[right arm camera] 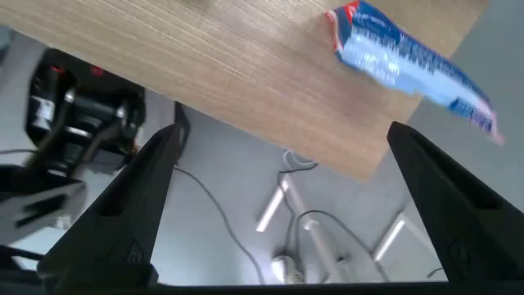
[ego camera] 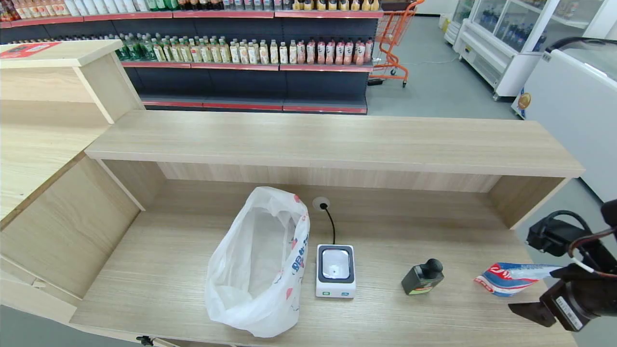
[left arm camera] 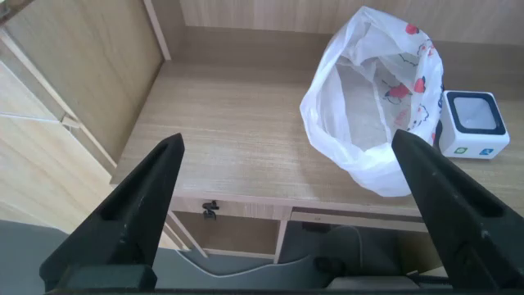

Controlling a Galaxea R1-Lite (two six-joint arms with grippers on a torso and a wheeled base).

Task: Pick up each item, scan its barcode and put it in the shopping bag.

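White bag, scanner, dark bottle, packet perhaps overhanging counter

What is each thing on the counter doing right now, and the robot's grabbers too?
shopping bag: standing on the counter, mouth open, nothing seen inside.
scanner: face up beside the bag, cable attached.
dark bottle: cap on, resting on the counter, not held.
packet: lying at the counter's right end, not held.
left gripper: jaws open, holding nothing.
right gripper: jaws open, holding nothing.

Counter: bag, scanner, bottle, packet
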